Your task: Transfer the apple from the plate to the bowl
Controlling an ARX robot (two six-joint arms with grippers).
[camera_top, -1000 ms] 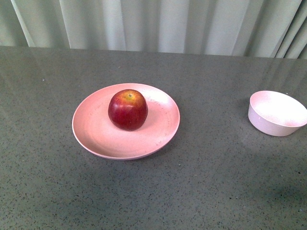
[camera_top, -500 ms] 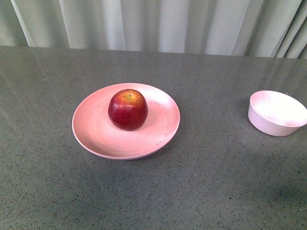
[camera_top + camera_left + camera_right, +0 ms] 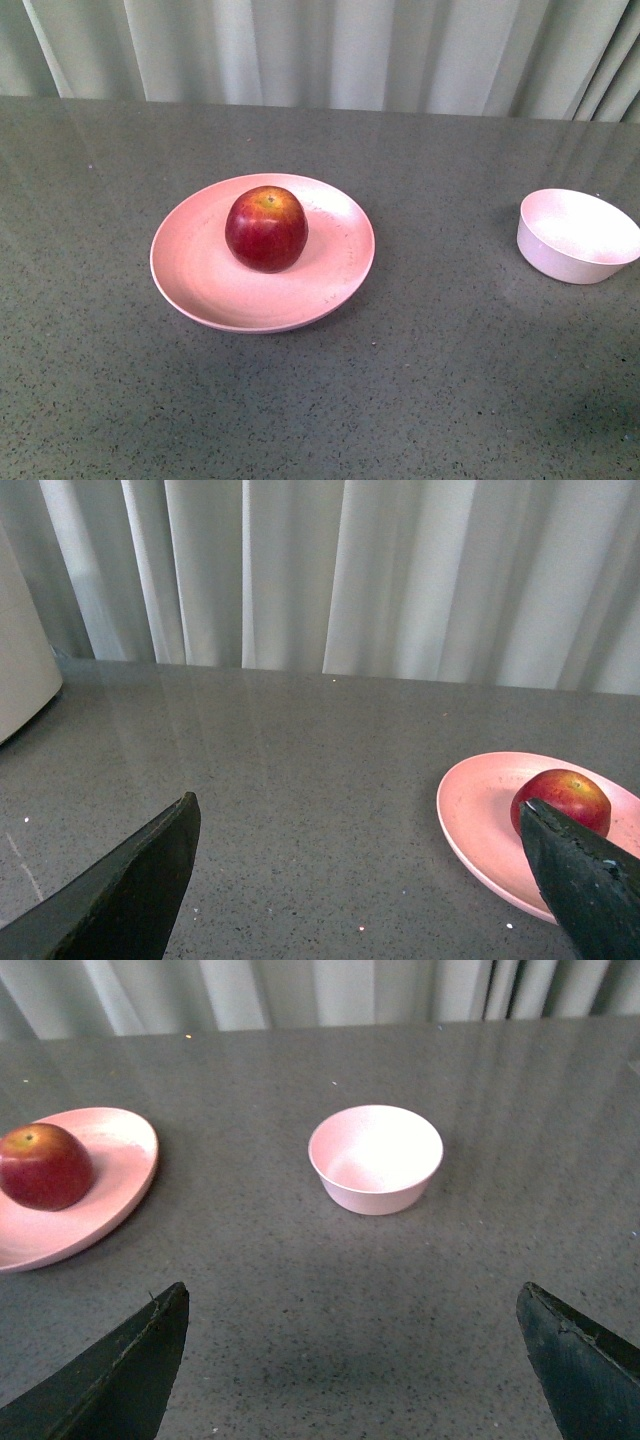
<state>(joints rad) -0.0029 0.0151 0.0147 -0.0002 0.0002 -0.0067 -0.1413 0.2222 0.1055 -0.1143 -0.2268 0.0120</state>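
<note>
The dark-red apple (image 3: pixel 266 228) sits on the wide salmon-pink plate (image 3: pixel 200 280) at the middle left of the table. The small pale bowl (image 3: pixel 578 235) stands empty at the right edge of the front view. Neither arm shows in the front view. My left gripper (image 3: pixel 360 820) is open and empty over bare table; the apple (image 3: pixel 565 794) and plate (image 3: pixel 480 820) lie beyond one of its fingers. My right gripper (image 3: pixel 352 1305) is open and empty, with the bowl (image 3: pixel 376 1158) ahead of it and the apple (image 3: pixel 42 1165) on the plate (image 3: pixel 120 1175) off to one side.
The grey speckled table (image 3: pixel 440 380) ends at a pale curtain (image 3: pixel 320 50) along the back. A white rounded object (image 3: pixel 22 670) stands at the edge of the left wrist view.
</note>
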